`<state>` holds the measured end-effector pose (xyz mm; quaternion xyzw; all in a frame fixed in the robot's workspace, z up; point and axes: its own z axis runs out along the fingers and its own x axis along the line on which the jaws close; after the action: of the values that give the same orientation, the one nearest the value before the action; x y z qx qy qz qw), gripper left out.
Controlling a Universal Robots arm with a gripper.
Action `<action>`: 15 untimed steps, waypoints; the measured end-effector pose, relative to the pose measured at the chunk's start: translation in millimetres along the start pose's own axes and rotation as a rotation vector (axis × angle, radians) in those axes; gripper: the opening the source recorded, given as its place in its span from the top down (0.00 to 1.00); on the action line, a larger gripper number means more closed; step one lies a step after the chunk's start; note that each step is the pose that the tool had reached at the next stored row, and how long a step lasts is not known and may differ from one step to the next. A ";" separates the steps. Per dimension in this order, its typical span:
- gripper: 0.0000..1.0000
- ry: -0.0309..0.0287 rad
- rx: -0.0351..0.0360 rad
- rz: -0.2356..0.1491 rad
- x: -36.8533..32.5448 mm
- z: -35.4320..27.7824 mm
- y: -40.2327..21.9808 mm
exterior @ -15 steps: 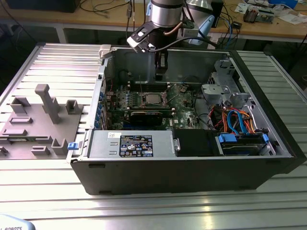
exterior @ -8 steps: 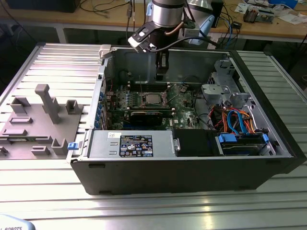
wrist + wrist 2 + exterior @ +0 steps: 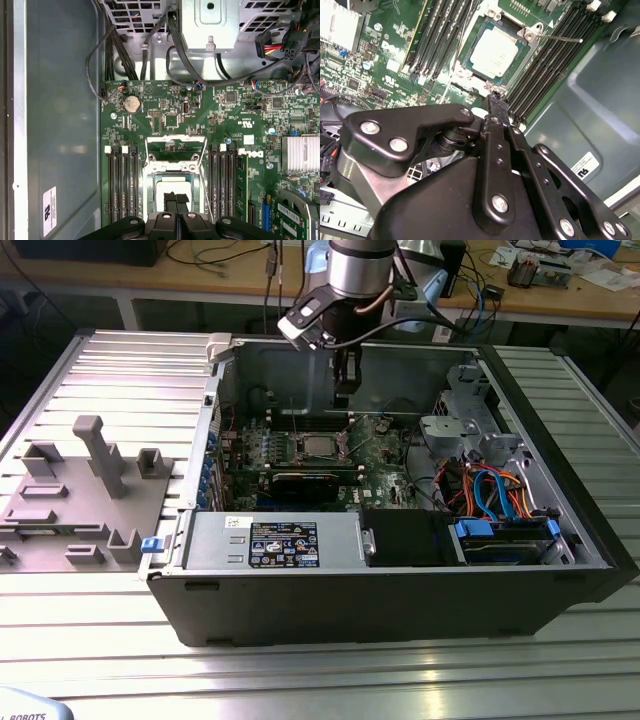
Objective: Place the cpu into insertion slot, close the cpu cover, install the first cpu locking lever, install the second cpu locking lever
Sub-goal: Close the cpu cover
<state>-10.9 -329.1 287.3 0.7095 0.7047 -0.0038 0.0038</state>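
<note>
Jaws are hovering closed and empty near the cpu (image 3: 492,54), which is sitting in the insertion slot (image 3: 463,59), cpu cover (image 3: 175,138) raised.

ribbed metal table (image 3: 400,680), open computer case (image 3: 400,602), grey fixture (image 3: 70,530)

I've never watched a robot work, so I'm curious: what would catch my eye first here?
A black computer case lies open on a ribbed metal table, and the robot arm reaches down into it. Its tool hangs over the green circuit board, close to the silvery square cpu.
</note>
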 end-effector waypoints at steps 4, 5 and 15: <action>0.89 0.0000 0.0003 0.000 0.1 0.0 9.8; 0.89 -0.0001 0.0003 0.000 0.1 0.0 10.9; 0.89 0.0000 0.0003 0.000 0.1 0.1 17.6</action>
<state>6.8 -329.1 287.2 0.7095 0.7047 -0.0039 0.0037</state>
